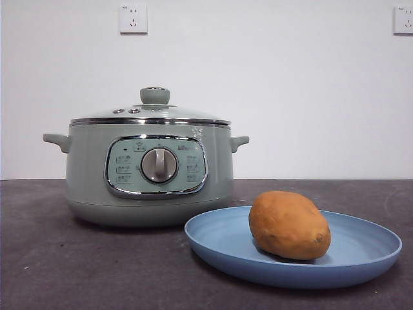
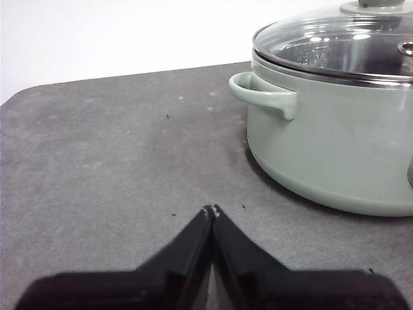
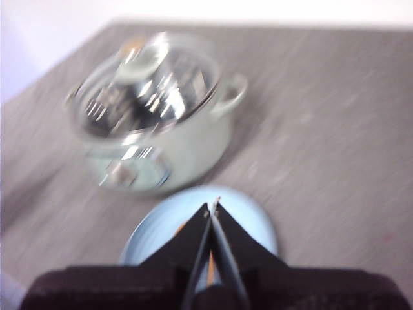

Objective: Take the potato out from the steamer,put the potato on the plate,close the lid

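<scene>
1. Your left gripper (image 2: pixel 211 210) is pinched closed, empty, beside the sage-green round steamer (image 1: pixel 150 173).
2. Your right gripper (image 3: pixel 211 208), also closed and empty, hangs above the blue plate (image 1: pixel 361 248).
3. The orange-brown oval potato (image 1: pixel 288 225) lies on that plate, long axis slanting sideways; the glass lid (image 1: pixel 152 111) sits on the steamer.

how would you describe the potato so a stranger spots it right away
Find the big green pot with its glass lid on. Beside it lies a blue plate. The potato rests on it, the only orange-brown lump there.
</scene>
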Robot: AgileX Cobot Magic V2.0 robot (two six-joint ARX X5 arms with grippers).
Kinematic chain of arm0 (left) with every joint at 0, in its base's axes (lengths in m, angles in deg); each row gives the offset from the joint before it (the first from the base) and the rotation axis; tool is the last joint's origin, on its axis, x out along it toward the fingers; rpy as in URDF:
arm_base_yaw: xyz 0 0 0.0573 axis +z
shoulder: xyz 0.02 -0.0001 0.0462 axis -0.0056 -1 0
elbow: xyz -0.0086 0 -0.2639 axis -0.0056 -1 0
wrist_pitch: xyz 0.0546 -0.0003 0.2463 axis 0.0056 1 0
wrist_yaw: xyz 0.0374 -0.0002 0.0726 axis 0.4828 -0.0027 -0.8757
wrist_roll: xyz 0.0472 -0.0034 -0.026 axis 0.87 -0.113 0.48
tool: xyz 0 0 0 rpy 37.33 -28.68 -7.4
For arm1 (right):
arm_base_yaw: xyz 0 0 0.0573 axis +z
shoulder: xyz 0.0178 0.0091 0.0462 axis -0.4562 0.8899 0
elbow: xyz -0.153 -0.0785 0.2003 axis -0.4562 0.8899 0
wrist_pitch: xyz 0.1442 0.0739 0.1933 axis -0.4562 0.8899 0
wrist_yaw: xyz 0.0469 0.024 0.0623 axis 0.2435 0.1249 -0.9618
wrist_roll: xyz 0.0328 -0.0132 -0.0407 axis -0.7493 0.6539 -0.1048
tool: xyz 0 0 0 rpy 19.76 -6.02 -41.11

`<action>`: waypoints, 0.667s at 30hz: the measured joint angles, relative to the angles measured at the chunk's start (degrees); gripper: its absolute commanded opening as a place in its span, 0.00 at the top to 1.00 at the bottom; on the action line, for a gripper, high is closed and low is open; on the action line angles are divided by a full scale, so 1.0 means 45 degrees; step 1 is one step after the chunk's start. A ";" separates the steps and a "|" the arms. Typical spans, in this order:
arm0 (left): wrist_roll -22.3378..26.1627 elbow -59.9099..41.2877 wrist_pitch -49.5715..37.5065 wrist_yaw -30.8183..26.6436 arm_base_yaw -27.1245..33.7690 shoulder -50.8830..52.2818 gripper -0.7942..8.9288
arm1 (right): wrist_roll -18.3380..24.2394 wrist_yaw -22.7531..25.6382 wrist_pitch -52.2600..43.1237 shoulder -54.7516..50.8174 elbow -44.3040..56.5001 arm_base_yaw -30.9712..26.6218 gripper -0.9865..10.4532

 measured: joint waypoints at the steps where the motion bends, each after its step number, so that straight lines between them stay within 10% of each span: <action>1: 0.0000 0.0000 0.0000 0.0000 0.0000 0.0000 0.92 | 0.0092 -0.0024 -0.0481 -0.0311 0.0374 -0.0510 0.91; 10: 0.0000 0.0000 0.0000 0.0000 0.0000 0.0000 0.92 | 0.0617 -0.0019 -0.5863 -0.2905 0.5090 -0.4269 0.91; 20: 0.0000 0.0000 0.0000 0.0000 0.0000 0.0000 0.92 | 0.0568 -0.0010 -0.7587 -0.5027 0.8767 -0.5498 0.91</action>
